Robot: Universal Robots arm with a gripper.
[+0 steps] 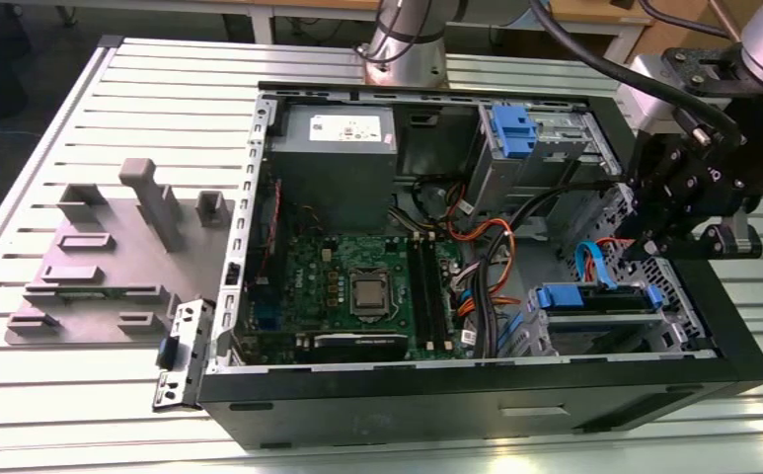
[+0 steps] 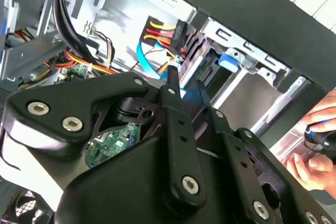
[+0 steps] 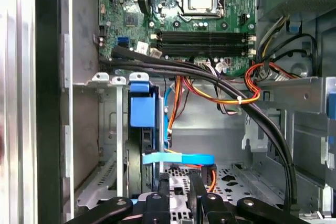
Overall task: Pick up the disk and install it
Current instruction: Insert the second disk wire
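Hangs black gripper [image 1: 636,259] narrowly apart, empty, just to exterior view's right of blue-railed silver-grey metal disk [image 1: 596,298], lying left-right in grey drive cage [image 1: 539,341].

A pale slatted bench [image 1: 65,118] carries an open black computer case [image 1: 487,395], lying on its side, and a grey fixture block [image 1: 105,267] just beside it toward the exterior view's left.

One open computer case [image 1: 487,390] lies on the slatted table [image 1: 38,395], with one motherboard [image 1: 354,286] and one grey power-supply box [image 1: 335,148] inside. One robot arm [image 1: 711,148] reaches in. I count two blue drive latches [image 1: 513,128] and one grey fixture block [image 1: 105,267]. One person's hand [image 2: 315,150] shows in the second wrist view.
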